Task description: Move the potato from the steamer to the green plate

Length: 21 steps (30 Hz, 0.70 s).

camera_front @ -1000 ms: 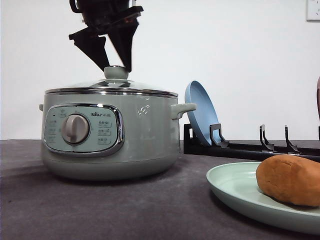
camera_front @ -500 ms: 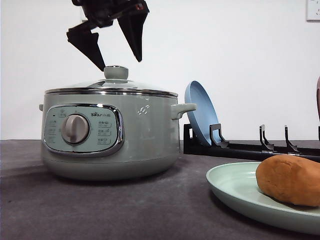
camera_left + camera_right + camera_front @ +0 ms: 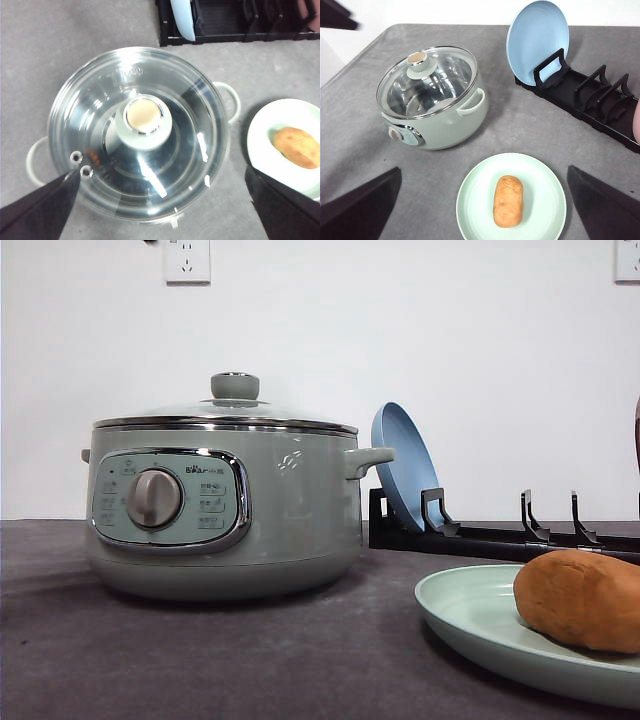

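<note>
The oblong orange-brown potato with rough matte skin [image 3: 508,201] was found lying on the round, shallow, pale mint-green plate [image 3: 470,200], near the middle of it and touched by nothing. In the front view the green plate [image 3: 460,615] sat at the near right of the dark grey table [image 3: 200,660], with the potato [image 3: 578,600] resting toward its right side.

To the left and farther back stood the large round sage-green steamer [image 3: 290,510] with its silver dial [image 3: 154,498]. Its glass lid [image 3: 100,125] was seated on the rim, the green knob [image 3: 145,117] untouched, and through the glass the pot appeared empty, though reflections made this hard to confirm.

Half a second before, the left gripper had been hanging open just above the knob in the front view; it had since been lifted out of that view. From the left wrist camera the left gripper [image 3: 165,210] was seen well above the lid, its dark fingers [image 3: 40,212] spread wide with nothing between them. The right gripper [image 3: 485,210] was likewise held high over the plate, fingers apart and empty.

Behind the plate, a round blue plate [image 3: 538,35] stood upright in a black dish rack [image 3: 590,97].

The transfer was therefore judged complete, with the lid replaced and the arms being drawn clear.
</note>
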Tool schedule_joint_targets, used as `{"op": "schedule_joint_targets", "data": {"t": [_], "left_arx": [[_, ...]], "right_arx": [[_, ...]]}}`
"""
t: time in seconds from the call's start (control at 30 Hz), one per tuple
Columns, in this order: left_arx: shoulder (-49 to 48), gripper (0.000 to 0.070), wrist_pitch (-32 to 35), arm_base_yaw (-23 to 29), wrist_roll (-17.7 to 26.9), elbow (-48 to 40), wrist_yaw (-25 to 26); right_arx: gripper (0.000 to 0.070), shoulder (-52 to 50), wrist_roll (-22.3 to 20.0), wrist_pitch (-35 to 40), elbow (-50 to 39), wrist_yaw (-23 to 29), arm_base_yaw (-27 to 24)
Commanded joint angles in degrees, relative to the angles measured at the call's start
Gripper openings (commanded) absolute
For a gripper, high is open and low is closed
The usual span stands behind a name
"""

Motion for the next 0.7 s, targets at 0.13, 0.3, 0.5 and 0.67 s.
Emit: {"op": "schedule_joint_targets", "data": {"t": [0.13, 0.3, 0.5, 0.67], "left_arx": [[-10.85, 0.07, 3.24, -0.77, -0.51, -6.26, 0.7], [-23.07, 0.07, 7.26, -0.79, -0.5, -19.17, 1.82], [-36.66, 0.07, 12.95, -0.79, -0.52, -34.78, 7.32], [-44.55, 0.07, 16.28, -0.79, -2.61, -43.03, 13.88]], "right_arx": [[0.0689, 0.28, -1.83, 0.17, 1.11, -0.15, 0.33], [0.0689, 0.28, -2.97, 0.19, 1.11, -0.73, 0.33], [0.0689, 0.31, -5.01, 0.19, 1.11, -4.32, 0.33], [0.0688, 0.39, -6.68, 0.18, 1.09, -7.49, 0.33]]}}
